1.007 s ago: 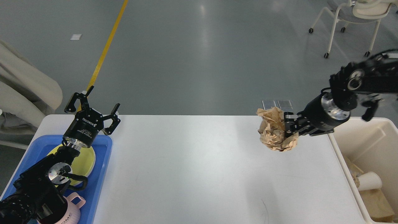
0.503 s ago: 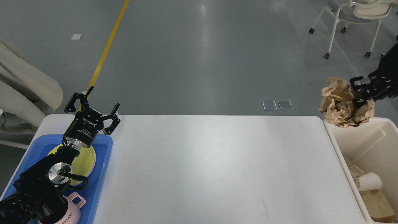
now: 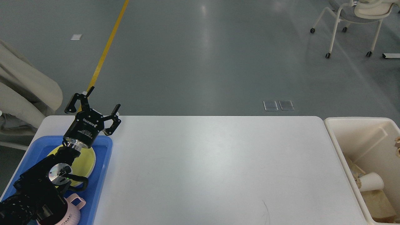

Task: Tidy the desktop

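Note:
The desktop (image 3: 212, 162) is a wide white tabletop with rounded corners, and its middle is bare. My left gripper (image 3: 104, 97) is open with nothing between its fingers. It is raised over the far end of the blue tray (image 3: 103, 175) at the table's left edge. My right arm and gripper are out of view. A sliver of crumpled tan paper (image 3: 397, 146) shows at the frame's right edge, over the cream bin (image 3: 336, 137).
The blue tray holds a yellow plate (image 3: 86, 161) and a pink cup (image 3: 73, 211), both partly hidden by my left arm. The cream bin holds a white paper cup (image 3: 372, 182) and brown paper scraps. A wheeled chair (image 3: 350, 18) stands far right on the floor.
My right arm carried the crumpled brown paper from the table's right part over to the bin, then left the view. The left arm has stayed still.

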Robot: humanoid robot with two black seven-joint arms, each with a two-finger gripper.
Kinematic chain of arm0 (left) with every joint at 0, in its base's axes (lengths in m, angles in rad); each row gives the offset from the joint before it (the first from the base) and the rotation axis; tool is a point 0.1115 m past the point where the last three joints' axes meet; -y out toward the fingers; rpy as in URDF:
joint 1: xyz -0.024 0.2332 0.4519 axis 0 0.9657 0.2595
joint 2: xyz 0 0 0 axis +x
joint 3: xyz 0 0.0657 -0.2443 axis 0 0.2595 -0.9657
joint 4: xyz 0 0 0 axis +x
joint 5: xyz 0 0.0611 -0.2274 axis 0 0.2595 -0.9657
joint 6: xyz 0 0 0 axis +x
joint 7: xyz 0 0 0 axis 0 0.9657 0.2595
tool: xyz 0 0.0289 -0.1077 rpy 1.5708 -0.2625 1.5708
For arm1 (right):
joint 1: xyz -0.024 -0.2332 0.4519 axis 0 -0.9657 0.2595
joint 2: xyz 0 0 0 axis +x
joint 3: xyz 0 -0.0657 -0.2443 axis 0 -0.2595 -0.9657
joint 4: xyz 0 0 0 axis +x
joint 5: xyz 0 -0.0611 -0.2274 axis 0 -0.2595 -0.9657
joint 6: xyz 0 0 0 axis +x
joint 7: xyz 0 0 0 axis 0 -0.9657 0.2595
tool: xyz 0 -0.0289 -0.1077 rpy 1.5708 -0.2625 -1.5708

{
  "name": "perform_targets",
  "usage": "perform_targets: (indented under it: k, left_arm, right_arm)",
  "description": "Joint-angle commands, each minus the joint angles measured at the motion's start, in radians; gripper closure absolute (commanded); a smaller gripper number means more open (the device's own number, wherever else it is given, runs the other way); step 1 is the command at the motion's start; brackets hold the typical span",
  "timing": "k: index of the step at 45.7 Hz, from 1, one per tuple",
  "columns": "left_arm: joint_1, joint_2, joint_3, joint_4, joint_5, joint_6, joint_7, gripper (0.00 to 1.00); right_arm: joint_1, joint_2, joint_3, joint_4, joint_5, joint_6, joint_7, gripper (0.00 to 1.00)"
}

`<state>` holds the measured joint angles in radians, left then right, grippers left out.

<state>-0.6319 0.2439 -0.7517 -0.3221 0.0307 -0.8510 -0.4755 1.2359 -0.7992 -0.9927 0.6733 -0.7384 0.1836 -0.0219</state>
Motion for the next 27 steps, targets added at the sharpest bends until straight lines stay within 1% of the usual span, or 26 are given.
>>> perform_targets:
  k: [1, 3, 4, 5, 6, 7, 8, 9, 10, 21, 27]
  left_arm:
    - [0.000, 0.000, 0.000, 0.000, 0.000, 0.001, 0.000, 0.00]
    - [0.000, 0.000, 0.000, 0.000, 0.000, 0.001, 0.000, 0.00]
    - [0.000, 0.000, 0.000, 0.000, 0.000, 0.001, 0.000, 0.00]
    - [0.000, 0.000, 0.000, 0.000, 0.000, 0.001, 0.000, 0.00]
    - [0.000, 0.000, 0.000, 0.000, 0.000, 0.001, 0.000, 0.00]
    - [0.000, 0.000, 0.000, 0.000, 0.000, 0.001, 0.000, 0.00]
    - [0.000, 0.000, 0.000, 0.000, 0.000, 0.001, 0.000, 0.00]
    - [0.000, 0.000, 0.000, 0.000, 0.000, 0.001, 0.000, 0.00]
    - [0.000, 0.000, 0.000, 0.000, 0.000, 0.001, 0.000, 0.00]
    - [0.000, 0.000, 0.000, 0.000, 0.000, 0.001, 0.000, 0.00]
    - [0.000, 0.000, 0.000, 0.000, 0.000, 0.001, 0.000, 0.00]
  right_arm:
    - [-0.347, 0.130, 0.083, -0.217, 0.144, -0.173, 0.011, 1.00]
    - [-0.435, 0.187, 0.117, -0.306, 0.191, -0.182, 0.013, 1.00]
    - [-0.520, 0.252, 0.155, -0.414, 0.236, -0.193, 0.025, 1.00]
    - [-0.551, 0.276, 0.169, -0.457, 0.253, -0.194, 0.036, 0.97]
    - [-0.578, 0.296, 0.178, -0.490, 0.270, -0.193, 0.046, 0.90]
    - [-0.601, 0.314, 0.184, -0.520, 0.284, -0.193, 0.053, 0.75]
    - [-0.616, 0.328, 0.189, -0.537, 0.295, -0.194, 0.059, 0.50]
    - [-0.625, 0.339, 0.192, -0.547, 0.309, -0.196, 0.062, 0.21]
    - [-0.628, 0.345, 0.193, -0.549, 0.321, -0.197, 0.060, 0.00]
    - [-0.628, 0.348, 0.200, -0.549, 0.356, -0.196, 0.062, 0.00]
    - [-0.615, 0.339, 0.249, -0.549, 0.356, -0.200, 0.063, 0.00]
